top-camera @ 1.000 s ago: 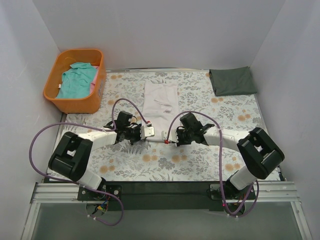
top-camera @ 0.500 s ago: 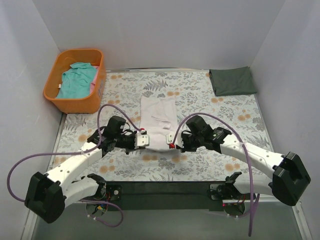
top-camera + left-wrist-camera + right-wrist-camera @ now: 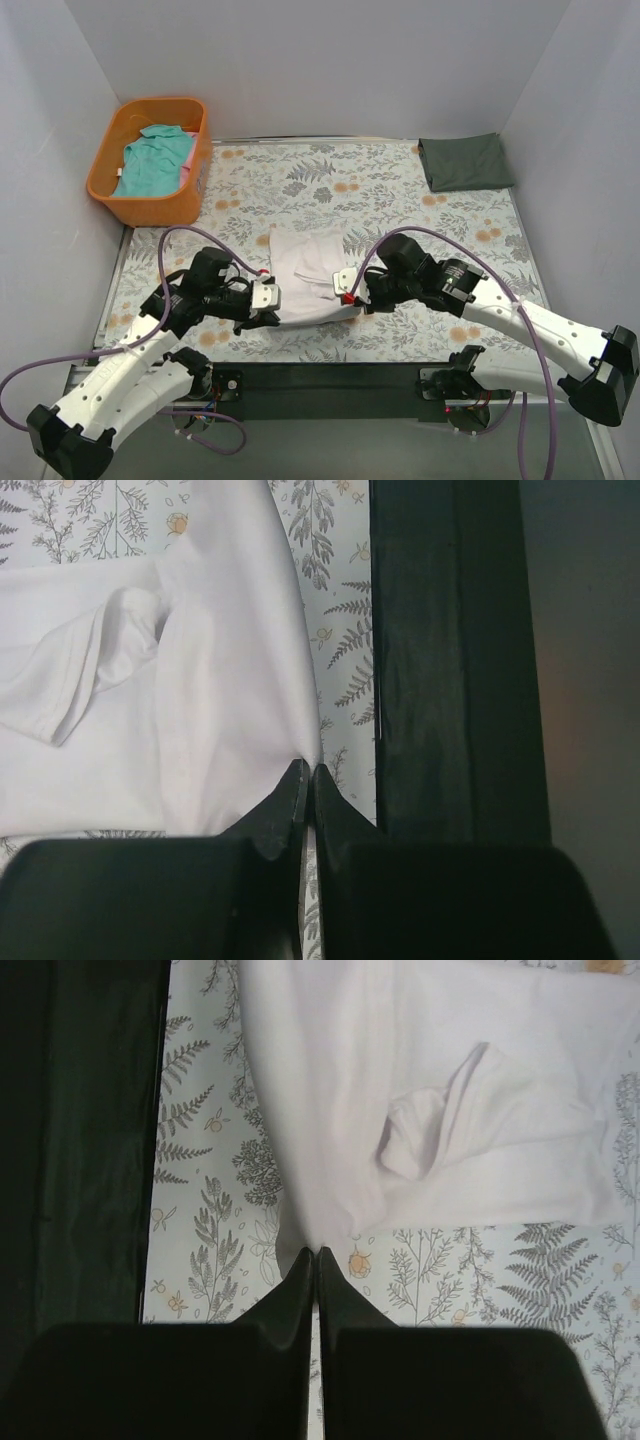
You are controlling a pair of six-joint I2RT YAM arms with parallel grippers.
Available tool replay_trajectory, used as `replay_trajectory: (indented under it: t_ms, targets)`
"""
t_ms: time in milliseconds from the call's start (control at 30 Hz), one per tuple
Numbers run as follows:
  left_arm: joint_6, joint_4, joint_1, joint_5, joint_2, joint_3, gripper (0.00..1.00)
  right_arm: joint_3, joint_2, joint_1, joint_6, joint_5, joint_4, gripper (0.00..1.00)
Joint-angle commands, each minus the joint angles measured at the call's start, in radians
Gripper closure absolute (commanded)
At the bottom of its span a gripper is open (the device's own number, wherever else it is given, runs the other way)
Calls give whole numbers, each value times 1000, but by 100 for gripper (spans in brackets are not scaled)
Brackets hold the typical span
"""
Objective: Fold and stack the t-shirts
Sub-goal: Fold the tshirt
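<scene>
The white t-shirt (image 3: 308, 268), folded lengthwise, has its near edge lifted off the floral table covering near the front edge. My left gripper (image 3: 268, 300) is shut on its near left corner, as the left wrist view (image 3: 306, 770) shows. My right gripper (image 3: 347, 292) is shut on its near right corner, seen in the right wrist view (image 3: 316, 1251). The shirt (image 3: 150, 700) (image 3: 420, 1110) stretches away from both grippers, with a sleeve folded on top. The dark grey-green t-shirt (image 3: 464, 161) lies folded at the back right. The teal t-shirt (image 3: 155, 160) lies in the orange basket (image 3: 152, 207).
The orange basket stands at the back left by the wall. The black front rail (image 3: 330, 375) runs along the table's near edge and shows in both wrist views (image 3: 450, 660) (image 3: 80, 1130). White walls enclose the table on three sides.
Both grippers have pulled the white t-shirt toward the table's near edge, lifting its near edge off the covering. Both arms have drawn back and spread outward.
</scene>
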Motion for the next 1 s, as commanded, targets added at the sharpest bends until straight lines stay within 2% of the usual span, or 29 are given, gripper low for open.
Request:
replay_trajectory:
  t_ms: [0, 133, 300, 433, 600, 733, 967]
  targets:
    - [-131, -26, -3, 4, -11, 57, 100, 75, -4, 3, 28, 32, -14, 99]
    - [-216, 20, -2, -40, -13, 80, 100, 104, 18, -2, 5, 60, -8, 99]
    - [-246, 83, -2, -71, 49, 128, 100, 142, 65, -63, -82, 19, -5, 99]
    - [-231, 135, 10, -100, 113, 142, 100, 214, 147, -208, -150, -85, -6, 99]
    - [-197, 189, 108, -59, 246, 175, 100, 312, 295, -307, -243, -156, -9, 99]
    - [-168, 213, 234, -30, 369, 226, 100, 381, 406, -353, -311, -199, -8, 99]
    - [-192, 277, 294, -17, 518, 309, 100, 542, 570, -387, -340, -231, -8, 99]
